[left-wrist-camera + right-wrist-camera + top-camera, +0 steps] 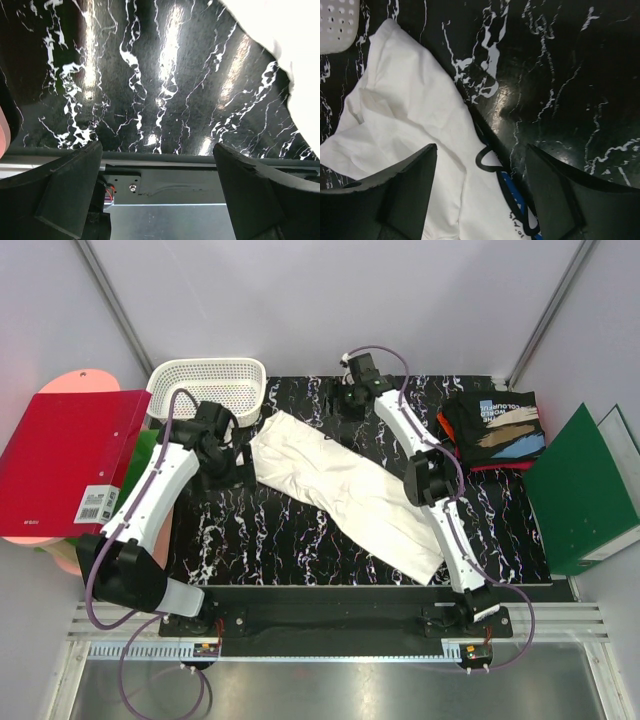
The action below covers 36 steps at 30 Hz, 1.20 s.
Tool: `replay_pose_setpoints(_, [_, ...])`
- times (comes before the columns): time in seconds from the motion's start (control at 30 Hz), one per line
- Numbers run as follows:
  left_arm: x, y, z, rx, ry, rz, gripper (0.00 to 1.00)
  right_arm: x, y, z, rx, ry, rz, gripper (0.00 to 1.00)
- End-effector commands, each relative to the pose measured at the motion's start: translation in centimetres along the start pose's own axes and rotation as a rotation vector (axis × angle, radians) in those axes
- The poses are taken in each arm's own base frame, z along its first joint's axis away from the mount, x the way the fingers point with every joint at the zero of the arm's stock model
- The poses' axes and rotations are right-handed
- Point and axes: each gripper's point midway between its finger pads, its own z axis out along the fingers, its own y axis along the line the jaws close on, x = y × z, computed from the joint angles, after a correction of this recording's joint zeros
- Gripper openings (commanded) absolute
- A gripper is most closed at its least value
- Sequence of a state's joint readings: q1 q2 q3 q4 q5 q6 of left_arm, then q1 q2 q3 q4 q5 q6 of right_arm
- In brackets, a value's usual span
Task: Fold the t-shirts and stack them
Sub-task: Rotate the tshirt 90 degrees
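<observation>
Table [250,540]: black marble
White shirt [350,490]: diagonal, centre
Black shirt [497,426]: upper right
Left gripper [157,152]: spread wide, empty
Right gripper [481,150]: spread wide, empty

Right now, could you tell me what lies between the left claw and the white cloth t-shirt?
Bare black marbled tabletop, shown in left wrist view.

white t-shirt [410,115] print mostly hidden, red shirt [490,467] largely under black shirt [495,425]

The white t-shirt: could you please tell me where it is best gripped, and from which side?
The white t-shirt lies flat and diagonal, so probably pinch a corner of its far-left end from above, beside the open left gripper.
</observation>
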<state>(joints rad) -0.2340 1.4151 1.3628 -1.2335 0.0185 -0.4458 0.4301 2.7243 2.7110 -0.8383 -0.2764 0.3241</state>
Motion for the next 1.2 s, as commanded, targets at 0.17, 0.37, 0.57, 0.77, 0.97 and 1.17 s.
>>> replay_pose_setpoints(0.17, [1.0, 0.7, -0.2, -0.018, 0.001, -0.026, 0.99, -1.7, 2.2, 0.6, -0.224, -0.030, 0.042, 0.80])
replay_pose_setpoints(0.37, [0.8, 1.0, -0.1, -0.050, -0.002, -0.040, 0.99, 0.1, 2.4, 1.8, -0.259, 0.022, 0.061, 0.80])
replay_pose_setpoints(0.57, [0.4, 0.9, -0.3, -0.053, -0.003, -0.049, 0.99, 1.6, 2.0, 2.8, -0.253, 0.062, 0.088, 0.79])
replay_pose_setpoints(0.77, [0.5, 1.1, -0.6, -0.059, -0.001, -0.046, 0.99, 4.5, 2.5, 3.9, -0.237, 0.132, 0.091, 0.78])
replay_pose_setpoints(0.97, [0.6, 1.3, -0.8, -0.070, 0.004, -0.033, 0.99, 6.2, 3.2, 5.0, -0.233, 0.166, 0.081, 0.69])
replay_pose_setpoints(1.17, [0.7, 1.8, -1.5, -0.093, 0.002, -0.024, 0.99, 6.8, 3.5, 5.6, -0.270, 0.185, 0.092, 0.38])
